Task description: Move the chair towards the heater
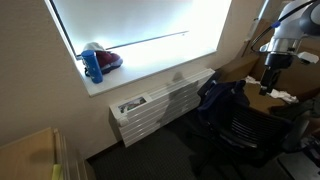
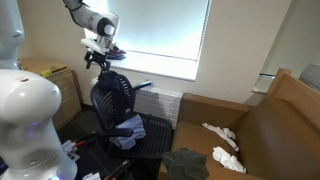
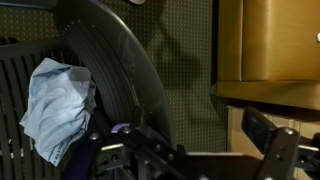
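Chair [image 1: 240, 120] near heater [image 1: 160, 105]
Black mesh-backed chair stands upright at 4 o'clock of the long, low white slatted heater.

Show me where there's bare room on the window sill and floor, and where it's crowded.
The window sill is bare from the red item beside the blue bottle to its end above the heater. Dark floor lies open before the heater, beside the chair. Crowded: the bottle's end with the red item, and the chair under the gripper.
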